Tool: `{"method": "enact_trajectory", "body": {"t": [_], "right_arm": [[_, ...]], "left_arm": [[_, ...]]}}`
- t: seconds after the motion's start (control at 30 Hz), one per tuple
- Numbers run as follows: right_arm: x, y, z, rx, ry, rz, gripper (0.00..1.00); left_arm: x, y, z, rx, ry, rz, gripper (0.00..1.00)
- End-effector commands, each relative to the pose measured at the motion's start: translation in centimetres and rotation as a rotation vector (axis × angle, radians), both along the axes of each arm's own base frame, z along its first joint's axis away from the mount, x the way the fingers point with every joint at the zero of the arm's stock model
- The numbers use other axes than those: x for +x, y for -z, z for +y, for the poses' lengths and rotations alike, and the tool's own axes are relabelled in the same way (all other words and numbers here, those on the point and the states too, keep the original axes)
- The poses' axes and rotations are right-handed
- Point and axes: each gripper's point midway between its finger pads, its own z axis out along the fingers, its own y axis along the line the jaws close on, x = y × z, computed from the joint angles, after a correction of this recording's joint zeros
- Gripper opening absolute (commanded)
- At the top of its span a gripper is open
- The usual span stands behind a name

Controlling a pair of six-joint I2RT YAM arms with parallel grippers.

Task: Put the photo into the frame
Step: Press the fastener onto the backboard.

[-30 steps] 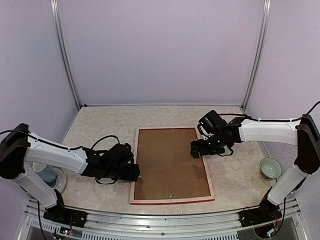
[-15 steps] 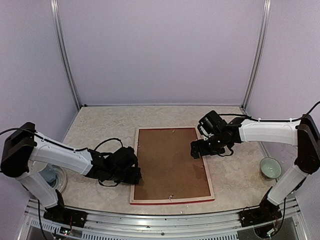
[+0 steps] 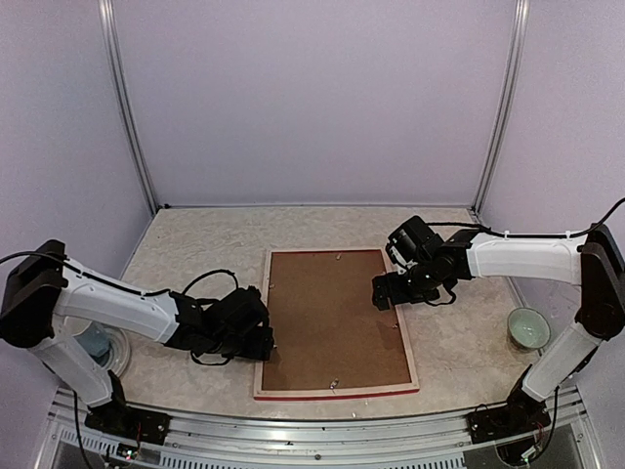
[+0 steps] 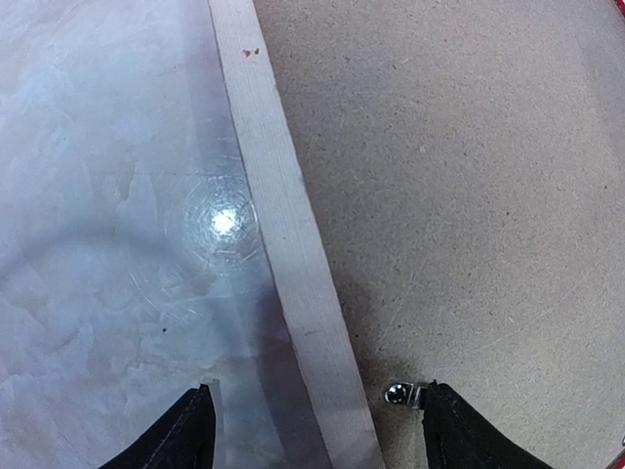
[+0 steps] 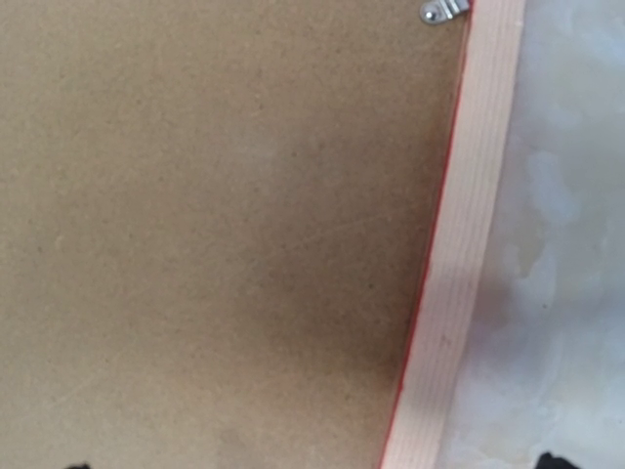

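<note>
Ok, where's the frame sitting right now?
In the top view the frame lies back-up in the middle of the table, with the left end effector over its left bar and the right end effector over its right bar.

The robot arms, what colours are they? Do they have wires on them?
The left arm and the right arm both have smooth white tube-shaped shells, with black joints, black wrists and black bases. Thin black cables loop along each arm. The fingers are black and pointed.
</note>
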Motion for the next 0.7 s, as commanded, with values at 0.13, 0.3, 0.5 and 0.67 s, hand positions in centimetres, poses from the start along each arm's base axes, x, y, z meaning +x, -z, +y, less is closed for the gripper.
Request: {"method": "enact_trajectory", "body": {"t": [0.13, 0.3, 0.5, 0.67], "right_arm": [[0.0, -0.3, 0.6, 0.004, -0.016, -0.014, 0.99], [0.0, -0.6, 0.4, 0.003, -0.014, -0.019, 0.99], [-0.2, -0.6, 0.1, 0.0, -0.011, -0.02, 0.99], [-0.1, -0.5, 0.4, 0.006, -0.015, -0.019, 0.99]], "left_arm": [[1.4, -3.7, -0.8, -0.048, -0.036, -0.082, 0.73], [1.4, -1.9, -1.3, -0.005, -0.018, -0.052, 0.73], [0.9, -0.1, -0.7, 0.042, -0.014, -0.021, 0.73], [0.6, 0.1, -0.3, 0.048, -0.017, -0.021, 0.72]]}}
